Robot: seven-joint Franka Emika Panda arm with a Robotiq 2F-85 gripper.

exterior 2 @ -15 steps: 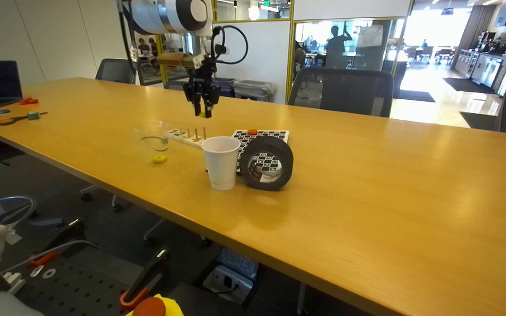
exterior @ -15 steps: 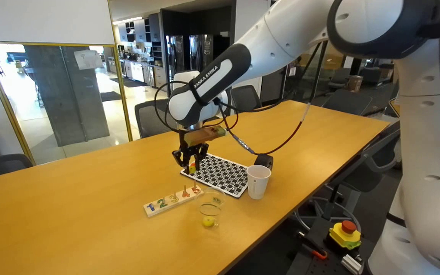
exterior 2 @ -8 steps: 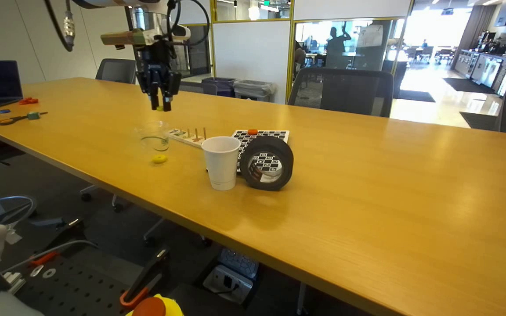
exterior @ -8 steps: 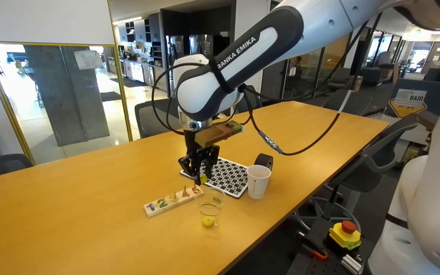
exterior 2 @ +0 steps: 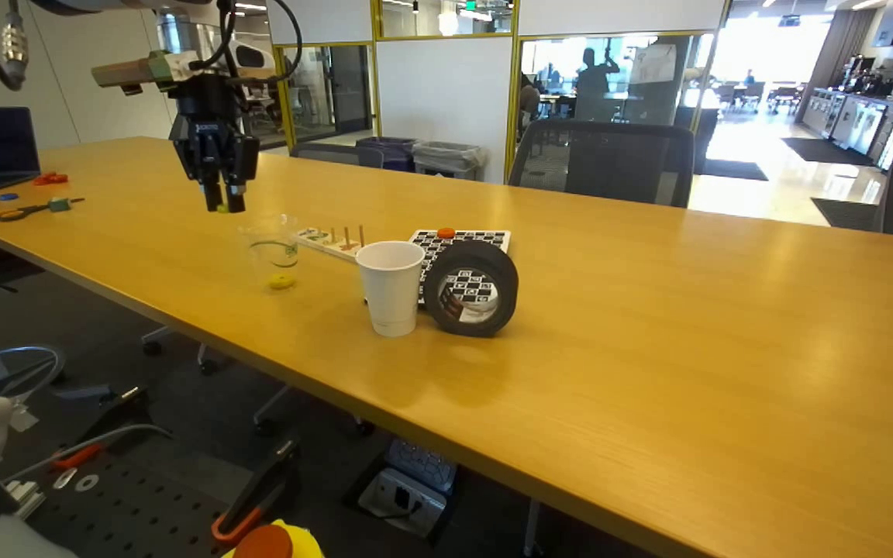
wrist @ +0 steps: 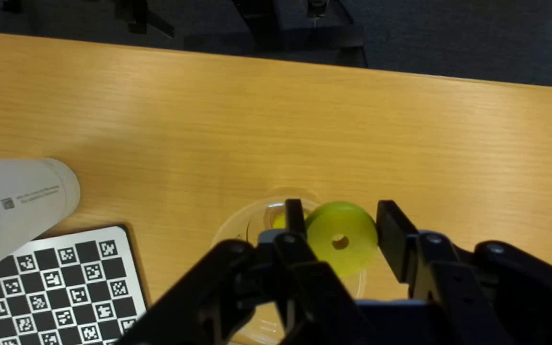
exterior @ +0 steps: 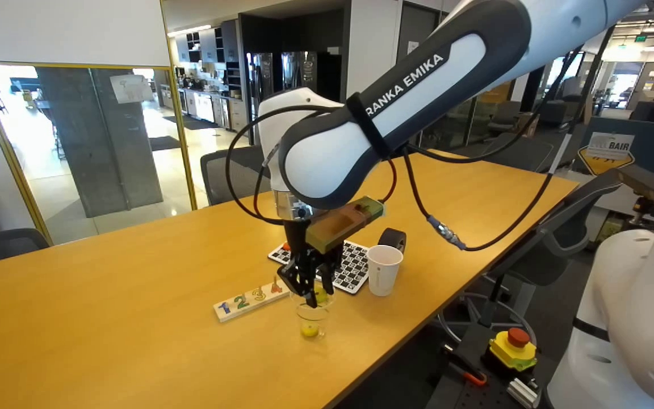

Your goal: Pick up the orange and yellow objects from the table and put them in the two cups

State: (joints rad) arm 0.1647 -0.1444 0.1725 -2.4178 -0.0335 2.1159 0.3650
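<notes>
One yellow disc [wrist: 350, 230] is pinched in my gripper [wrist: 339, 209], closed to its width, and overlaps the clear cup [wrist: 235, 225] low in the wrist view, likely so I can drop it onto the yellow piece [exterior: 309, 330] inside, with an orange disc [exterior 2: 446, 232] on the checkered board [exterior: 354, 266].

Robot arm [exterior: 418, 94] leans down

The white and black arm slants down in an exterior view. Under its silver wrist [exterior: 291, 205], the black tool [wrist: 340, 227] points down. The two fingers [wrist: 393, 235] pinch in a hold, a small gap between their tips.
</notes>
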